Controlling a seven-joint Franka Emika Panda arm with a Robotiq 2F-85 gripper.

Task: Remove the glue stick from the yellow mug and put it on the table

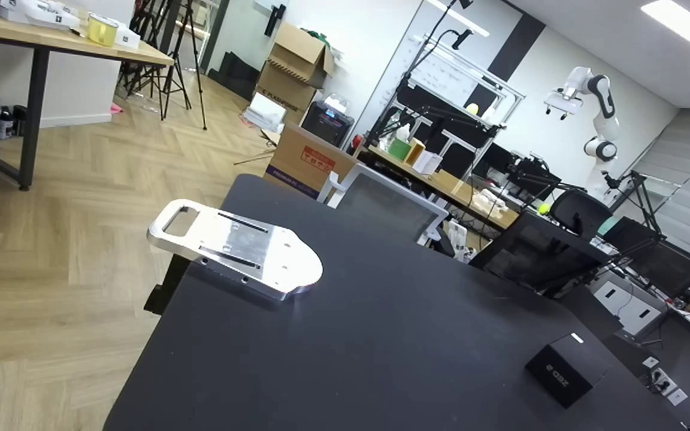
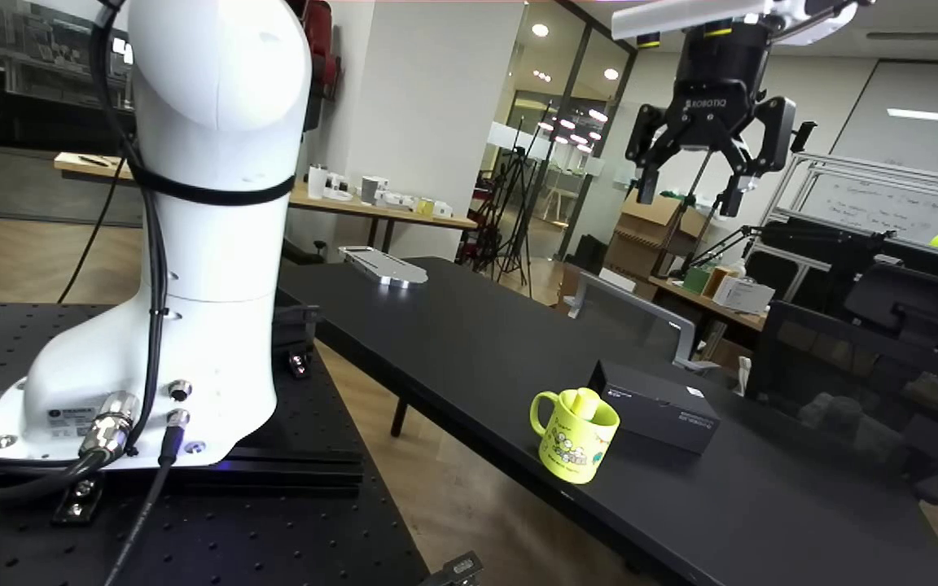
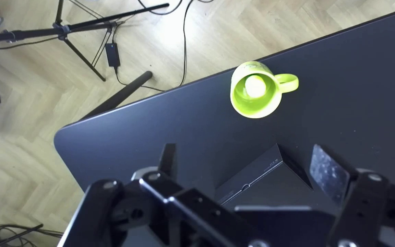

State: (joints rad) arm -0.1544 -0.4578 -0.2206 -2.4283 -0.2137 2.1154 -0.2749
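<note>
The yellow mug (image 2: 573,446) stands upright on the black table (image 2: 469,358), close to its edge. The glue stick (image 2: 585,402) stands in it, its pale yellow top at the rim. The wrist view shows the mug (image 3: 252,111) from above, handle to the right, with the glue stick's round end (image 3: 255,86) inside. My gripper (image 2: 689,198) is open, points down and hangs high above the table. In the wrist view, nothing is between its spread fingers (image 3: 249,166), and the mug lies beyond the fingertips. The table also shows in an exterior view (image 1: 381,335), where mug and gripper are out of view.
A black box (image 2: 656,407) lies beside the mug; it also shows in the wrist view (image 3: 266,185) below the fingers. A silver metal plate (image 1: 243,245) lies at the table's far end. Another yellow cup (image 1: 102,30) stands on the light wooden desk. A chair (image 1: 381,203) borders the table.
</note>
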